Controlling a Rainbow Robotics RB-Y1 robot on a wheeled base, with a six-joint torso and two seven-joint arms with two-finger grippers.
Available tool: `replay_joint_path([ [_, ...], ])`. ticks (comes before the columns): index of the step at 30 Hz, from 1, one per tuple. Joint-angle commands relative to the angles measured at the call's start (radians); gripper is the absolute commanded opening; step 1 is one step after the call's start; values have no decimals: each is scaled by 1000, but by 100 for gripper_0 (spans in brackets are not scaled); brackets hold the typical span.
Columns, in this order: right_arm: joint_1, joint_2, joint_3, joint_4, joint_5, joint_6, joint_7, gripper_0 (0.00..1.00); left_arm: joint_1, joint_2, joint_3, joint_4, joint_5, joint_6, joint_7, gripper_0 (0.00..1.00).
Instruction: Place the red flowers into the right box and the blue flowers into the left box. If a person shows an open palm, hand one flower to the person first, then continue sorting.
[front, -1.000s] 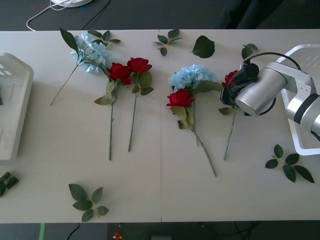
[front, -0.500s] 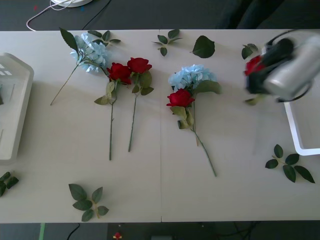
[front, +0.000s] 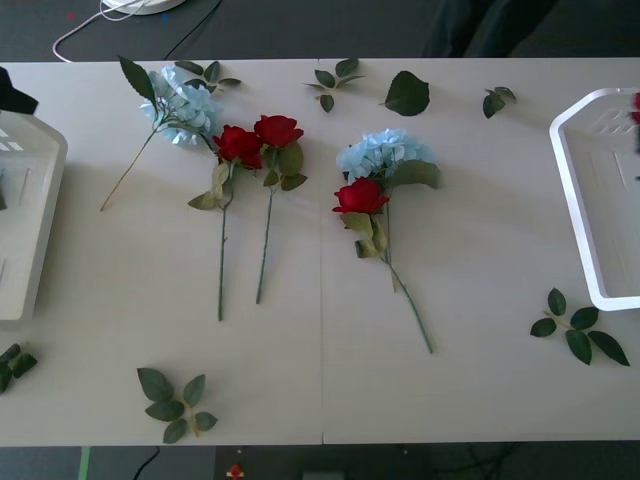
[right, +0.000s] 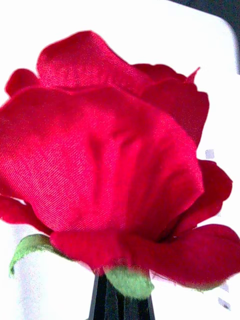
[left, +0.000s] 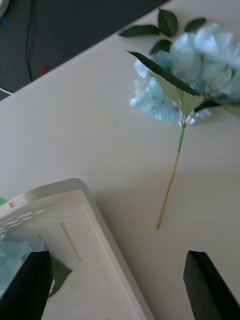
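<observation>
Right wrist view has a rose bloom close up, apparently held by the right gripper over the right box. Light, floppy: grip the stem, not the petals. Left gripper hangs wide open at the left box.

Loose leaf sprigs scattered across pale tabletop; single large leaf near far edge; white cable beyond it.

Red roses and pale blue flowers with green stems lie between two white boxes.
</observation>
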Motion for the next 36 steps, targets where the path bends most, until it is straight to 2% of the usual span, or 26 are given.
replay_joint_path([
  [1, -46, -49, -24, 132, -17, -84, 130, 0, -32, 56, -49, -30, -8, -33, -112, 75],
  [5, -46, -35, -24, 223, -17, -153, 183, 0, -30, 56, -122, -30, -19, -64, -123, 75],
  [9, -46, -20, -24, 286, -15, -233, 195, 0, -2, 32, -197, -28, -56, -179, -125, 75],
  [13, -46, -35, -42, 267, -146, -320, 212, 0, 17, -7, -268, -28, -133, -289, -123, 75],
  [18, -45, -43, -97, 197, -292, -354, 235, 0, 17, -59, -289, -28, -197, -309, -128, 75],
  [25, -37, -38, -234, 63, -486, -374, 271, 0, 19, -73, -289, -28, -212, -320, -132, 75],
  [29, -6, -26, -337, -21, -514, -429, 322, 0, 19, -73, -289, -28, -212, -320, -132, 75],
  [32, 31, 19, -449, -92, -517, -458, 394, 0, 19, -73, -289, -28, -212, -320, -132, 75],
  [36, 52, 101, -534, -158, -505, -524, 497, 0, 19, -73, -289, -28, -212, -320, -132, 75],
])
